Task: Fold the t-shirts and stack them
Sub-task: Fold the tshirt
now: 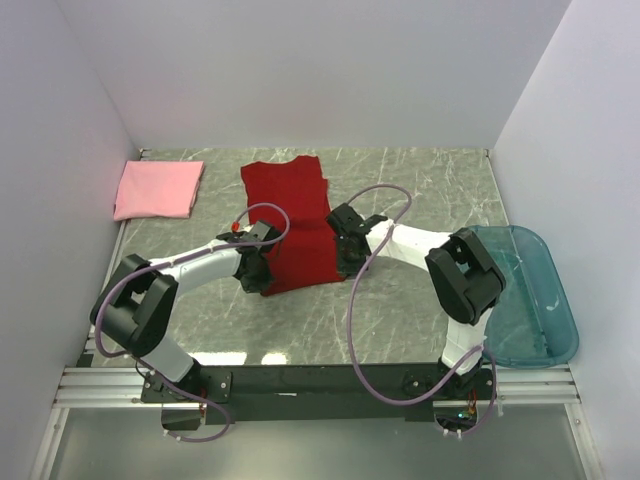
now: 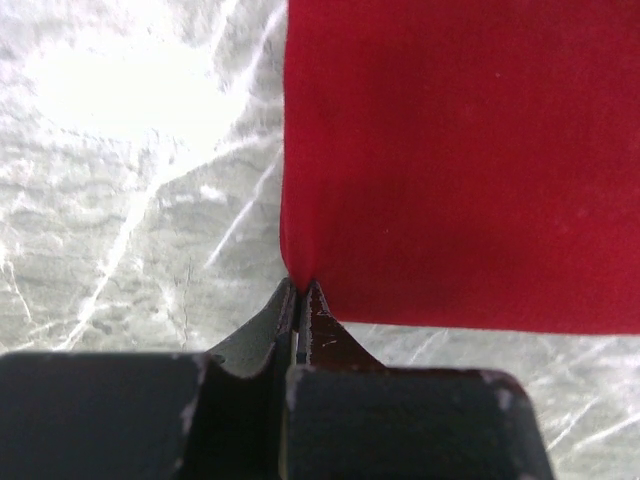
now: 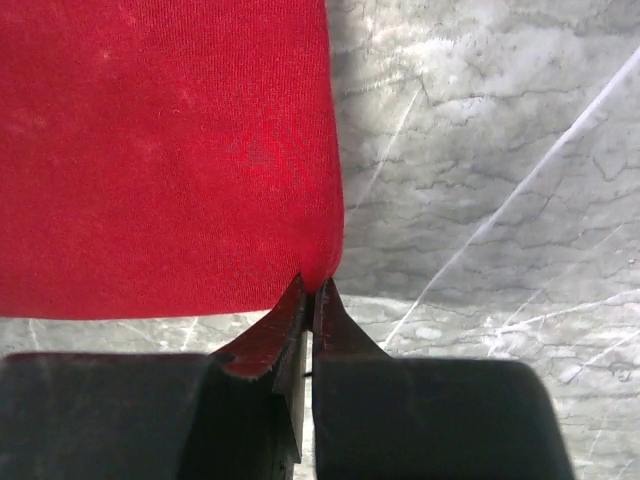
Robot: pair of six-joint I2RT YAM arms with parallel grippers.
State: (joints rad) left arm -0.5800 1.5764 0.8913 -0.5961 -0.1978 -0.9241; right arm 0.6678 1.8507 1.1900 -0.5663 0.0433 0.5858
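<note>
Pinching near hem corners of red shirt (image 1: 290, 215): left claw (image 2: 300, 292) clamped on near-left corner, right claw (image 3: 313, 287) clamped on near-right corner. Shirt flat mid-tabletop (image 1: 410, 310), long axis running away from arms, collar end far. Cloth lies beyond both claws; next fold probably hem toward collar. Pink shirt (image 1: 158, 188) folded, far-left.

One red t-shirt (image 1: 288, 200), one pink t-shirt (image 1: 158, 189) and one teal bin (image 1: 535, 300).
</note>
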